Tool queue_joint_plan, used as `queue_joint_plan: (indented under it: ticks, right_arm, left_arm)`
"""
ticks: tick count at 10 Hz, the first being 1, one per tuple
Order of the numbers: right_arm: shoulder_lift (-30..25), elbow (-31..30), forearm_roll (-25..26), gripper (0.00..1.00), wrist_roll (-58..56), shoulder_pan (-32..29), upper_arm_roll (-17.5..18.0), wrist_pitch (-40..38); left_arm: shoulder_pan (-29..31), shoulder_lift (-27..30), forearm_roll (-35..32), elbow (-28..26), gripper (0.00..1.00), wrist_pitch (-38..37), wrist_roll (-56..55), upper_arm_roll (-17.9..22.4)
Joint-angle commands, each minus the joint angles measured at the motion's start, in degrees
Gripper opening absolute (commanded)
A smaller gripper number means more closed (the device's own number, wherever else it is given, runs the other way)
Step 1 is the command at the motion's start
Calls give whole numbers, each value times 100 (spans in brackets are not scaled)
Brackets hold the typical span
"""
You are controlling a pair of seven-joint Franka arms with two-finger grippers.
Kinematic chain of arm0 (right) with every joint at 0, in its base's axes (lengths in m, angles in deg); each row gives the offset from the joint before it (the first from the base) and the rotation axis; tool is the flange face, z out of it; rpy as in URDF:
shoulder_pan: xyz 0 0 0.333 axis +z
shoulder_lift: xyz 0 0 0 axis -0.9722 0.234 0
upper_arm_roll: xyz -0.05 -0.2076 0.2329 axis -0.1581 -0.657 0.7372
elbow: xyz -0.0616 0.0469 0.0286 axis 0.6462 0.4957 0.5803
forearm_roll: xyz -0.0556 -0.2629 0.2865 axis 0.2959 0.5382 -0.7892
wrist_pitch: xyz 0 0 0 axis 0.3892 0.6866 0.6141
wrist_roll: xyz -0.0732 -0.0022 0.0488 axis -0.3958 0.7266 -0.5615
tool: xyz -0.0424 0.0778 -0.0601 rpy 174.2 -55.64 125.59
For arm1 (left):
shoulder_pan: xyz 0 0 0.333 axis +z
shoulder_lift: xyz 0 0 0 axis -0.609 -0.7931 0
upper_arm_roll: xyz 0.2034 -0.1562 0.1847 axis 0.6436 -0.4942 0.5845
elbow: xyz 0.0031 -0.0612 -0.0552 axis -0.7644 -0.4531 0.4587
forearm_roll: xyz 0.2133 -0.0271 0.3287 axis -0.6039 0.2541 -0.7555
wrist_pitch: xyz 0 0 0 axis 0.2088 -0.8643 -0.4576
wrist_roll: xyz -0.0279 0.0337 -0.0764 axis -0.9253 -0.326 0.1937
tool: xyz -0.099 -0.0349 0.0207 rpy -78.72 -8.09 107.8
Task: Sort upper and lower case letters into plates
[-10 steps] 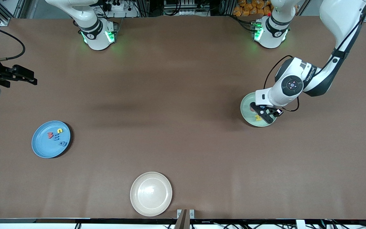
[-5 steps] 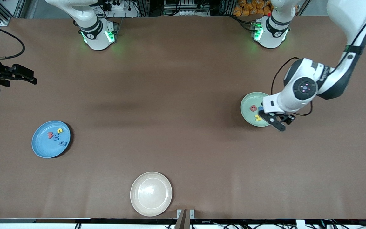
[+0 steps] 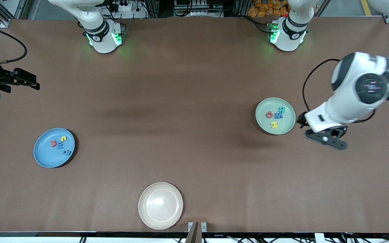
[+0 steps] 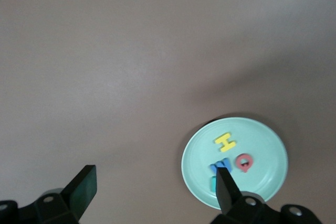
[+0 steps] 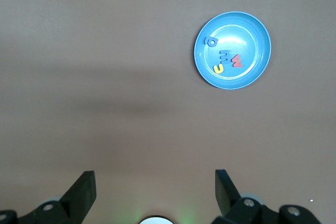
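1. The left gripper (image 3: 326, 138) hangs with its jaws apart and empty over bare table, just off the mint plate (image 3: 284, 130) toward the left arm's end. From the gripper the plate lies at about ten o'clock in the front view.
2. That plate holds four letters (image 3: 275, 116): red, blue, teal and yellow, lying close together.
3. The right gripper (image 3: 24, 81) waits with jaws apart and empty over the table edge at the right arm's end. The blue plate (image 3: 42, 158) lies at about five o'clock from it.
4. That plate holds the other four letters (image 3: 60, 144).
5. All eight seem sorted; no letter lies loose on the table (image 3: 194, 101).
6. The cream plate (image 3: 147, 216) sits bare, nearest the camera.
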Motion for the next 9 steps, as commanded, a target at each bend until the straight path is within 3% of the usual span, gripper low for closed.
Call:
queue_joint_plan:
  ticks: [1, 2, 3, 6, 8, 9]
  right_arm:
    - [-138, -143, -8, 100, -34, -64, 52, 58]
    - [-138, -143, -8, 100, -34, -64, 52, 58]
    - [-130, -143, -8, 100, -34, -64, 52, 14]
    - [-112, -143, -8, 100, -34, -64, 52, -4]
    - [-121, -91, 53, 100, -34, -64, 52, 145]
    - [-129, -91, 45, 100, -34, -91, 35, 329]
  left_arm:
    - [-789, 95, 827, 971, 100, -745, -214, 1117]
    - [-1439, 218, 899, 1220, 100, -845, -259, 1924]
    - [-1724, 376, 1152, 1213, 100, -846, -259, 2437]
    - [-2270, 912, 1128, 1021, 100, -863, -241, 2819]
    - [-2692, 1280, 1267, 1012, 100, -915, -233, 3458]
    - [-2694, 1448, 1677, 907, 100, -1046, -242, 3688]
